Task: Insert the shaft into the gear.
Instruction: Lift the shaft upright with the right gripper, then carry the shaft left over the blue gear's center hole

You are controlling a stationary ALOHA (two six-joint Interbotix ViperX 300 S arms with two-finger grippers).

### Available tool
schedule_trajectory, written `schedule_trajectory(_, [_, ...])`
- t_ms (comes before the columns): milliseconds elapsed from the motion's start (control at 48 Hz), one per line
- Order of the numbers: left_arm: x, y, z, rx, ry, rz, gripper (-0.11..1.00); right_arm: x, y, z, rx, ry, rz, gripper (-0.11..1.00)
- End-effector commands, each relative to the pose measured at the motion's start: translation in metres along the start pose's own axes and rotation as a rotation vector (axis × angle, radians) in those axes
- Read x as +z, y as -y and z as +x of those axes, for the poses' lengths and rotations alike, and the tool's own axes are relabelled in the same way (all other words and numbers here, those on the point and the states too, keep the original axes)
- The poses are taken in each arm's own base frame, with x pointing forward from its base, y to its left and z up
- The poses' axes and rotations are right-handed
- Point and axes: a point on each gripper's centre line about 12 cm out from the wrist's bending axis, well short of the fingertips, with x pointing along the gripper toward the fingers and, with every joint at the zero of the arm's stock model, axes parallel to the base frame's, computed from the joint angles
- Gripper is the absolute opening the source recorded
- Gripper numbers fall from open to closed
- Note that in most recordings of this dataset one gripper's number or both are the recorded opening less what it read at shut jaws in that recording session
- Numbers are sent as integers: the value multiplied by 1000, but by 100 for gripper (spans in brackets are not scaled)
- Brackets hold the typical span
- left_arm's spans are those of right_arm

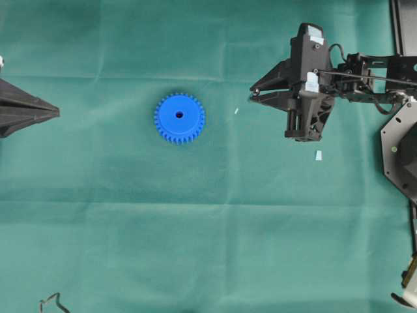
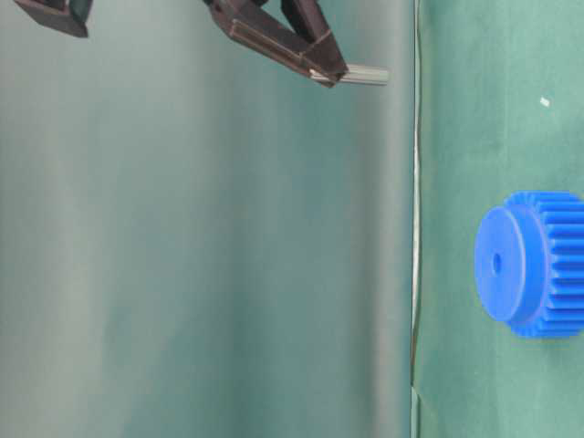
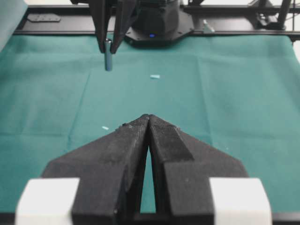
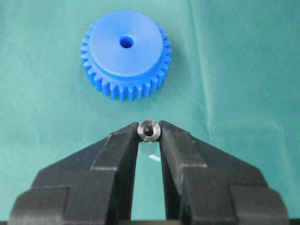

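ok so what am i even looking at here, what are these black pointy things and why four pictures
The black pointy things are the hands of a two-armed robot at a table with a green cloth. One picture looks down from above, one is taken at table level and lies on its side, and two come from cameras on the robot's wrists.

The right hand is raised off the table, pinching a small grey metal shaft between its fingers. In the side view the shaft pokes out of its tips toward the table. The left hand is shut, holds nothing, and sits at the left edge of the top view.

A blue gear with a centre hole lies flat on the cloth, with a small pale scrap and a white fleck nearby.
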Motion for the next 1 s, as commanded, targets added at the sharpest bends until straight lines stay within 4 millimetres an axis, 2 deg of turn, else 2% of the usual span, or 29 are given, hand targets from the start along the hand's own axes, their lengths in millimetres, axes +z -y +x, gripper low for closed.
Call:
schedule_trajectory(0, [10, 0, 2, 0, 25, 5, 0, 11, -1, -5, 4, 34, 2, 17])
schedule_trajectory(271, [11, 0, 2, 0, 26, 5, 0, 18, -3, 1, 9, 49, 0, 17])
schedule_trajectory(459, [10, 0, 2, 0, 23, 2, 0, 35, -15, 27, 31, 41, -21, 17])
schedule_trajectory(688, [9, 0, 3, 0, 20, 3, 0, 69, -26, 65, 45, 36, -50, 17])
schedule_trajectory(855, [9, 0, 3, 0, 18, 2, 0, 87, -29, 83, 47, 32, -54, 17])
schedule_trajectory(980, [9, 0, 3, 0, 18, 3, 0, 92, -30, 91, 48, 35, -55, 17])
